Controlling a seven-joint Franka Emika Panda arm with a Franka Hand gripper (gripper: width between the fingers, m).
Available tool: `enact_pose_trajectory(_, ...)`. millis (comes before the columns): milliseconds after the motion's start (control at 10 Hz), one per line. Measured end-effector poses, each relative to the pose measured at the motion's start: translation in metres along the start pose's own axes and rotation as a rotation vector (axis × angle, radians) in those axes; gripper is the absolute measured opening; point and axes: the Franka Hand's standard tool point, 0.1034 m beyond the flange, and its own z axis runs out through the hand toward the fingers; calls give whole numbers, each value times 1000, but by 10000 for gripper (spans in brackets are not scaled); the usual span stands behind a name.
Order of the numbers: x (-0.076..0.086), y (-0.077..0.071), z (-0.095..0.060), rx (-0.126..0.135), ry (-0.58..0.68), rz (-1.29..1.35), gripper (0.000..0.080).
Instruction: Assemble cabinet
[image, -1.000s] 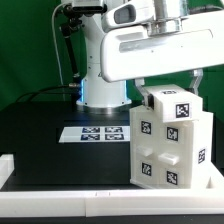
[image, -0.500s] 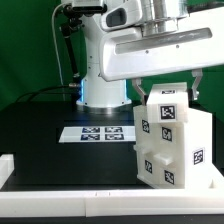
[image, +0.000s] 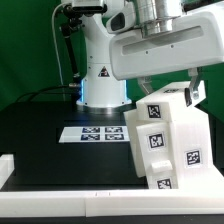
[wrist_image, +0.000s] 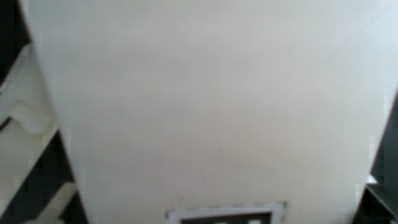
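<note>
The cabinet (image: 168, 140) is a large white box with black-and-white tags on its faces, at the exterior view's right on the black table. It stands tilted, its top leaning toward the exterior view's left. My gripper (image: 170, 89) is straight above it, with one finger on each side of its top edge, shut on it. In the wrist view the cabinet's white face (wrist_image: 214, 100) fills nearly the whole picture, with one tag (wrist_image: 226, 213) at the edge. My fingers do not show there. No separate drawer blocks are in view.
The marker board (image: 95, 133) lies flat on the table, left of the cabinet in the exterior view. A white rail (image: 60, 196) runs along the table's front edge. The arm's base (image: 100, 85) stands behind the marker board.
The cabinet has tipped from upright to tilted. My gripper has turned with it.
</note>
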Motion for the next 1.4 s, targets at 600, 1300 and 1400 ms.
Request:
enact_pose_trajectory(600,-6,-4,-1,13,-10,514,557)
enact_pose_trajectory(1300,-13,-4,2,9,-93,978,557)
enact_pose_trajectory(1400,-13,-4,2,10,-93,976,557)
